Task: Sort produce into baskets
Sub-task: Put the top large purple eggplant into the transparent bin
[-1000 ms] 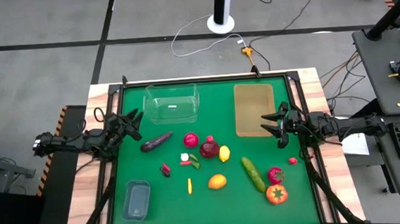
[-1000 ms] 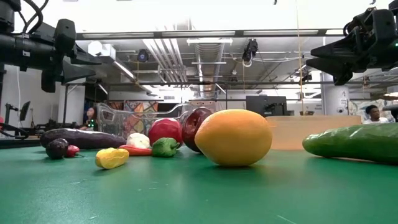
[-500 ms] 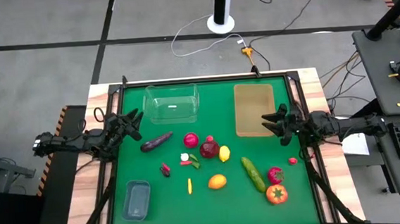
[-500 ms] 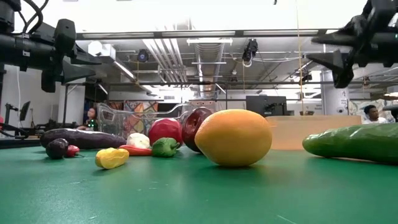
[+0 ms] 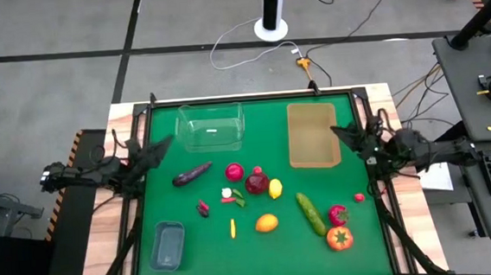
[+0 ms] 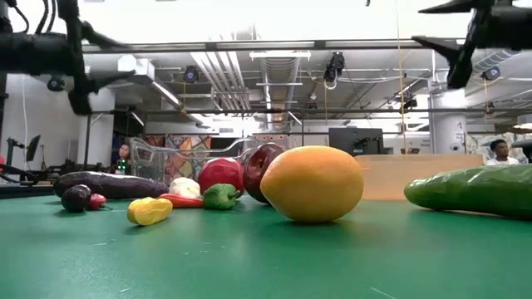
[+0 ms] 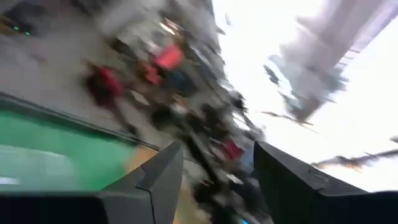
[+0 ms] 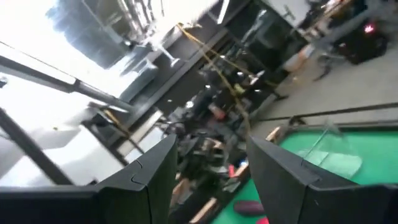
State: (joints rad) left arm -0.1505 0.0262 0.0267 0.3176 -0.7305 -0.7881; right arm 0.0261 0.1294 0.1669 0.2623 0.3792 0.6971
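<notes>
From above, all the toy food lay loose on the green desk (image 5: 262, 249): a long purple eggplant (image 5: 192, 173), a green cucumber (image 5: 311, 213), a round orange fruit (image 5: 267, 223) and a red-orange tomato (image 5: 339, 238). The clear plastic tub (image 5: 211, 127), tan wooden tray (image 5: 313, 134) and small bluish-grey tub (image 5: 167, 246) held nothing, so I judged sorting had not begun. The left pincer (image 5: 159, 149) hung by the left edge, the right pincer (image 5: 342, 134) by the tray.

From desk height, both pincers hung high above the food.

The left wrist view showed its two dark fingers (image 7: 155, 180) apart, holding nothing.

The right wrist view showed the same, fingers (image 8: 152, 171) apart and empty.

Next, I think one arm must drop down over a piece.
</notes>
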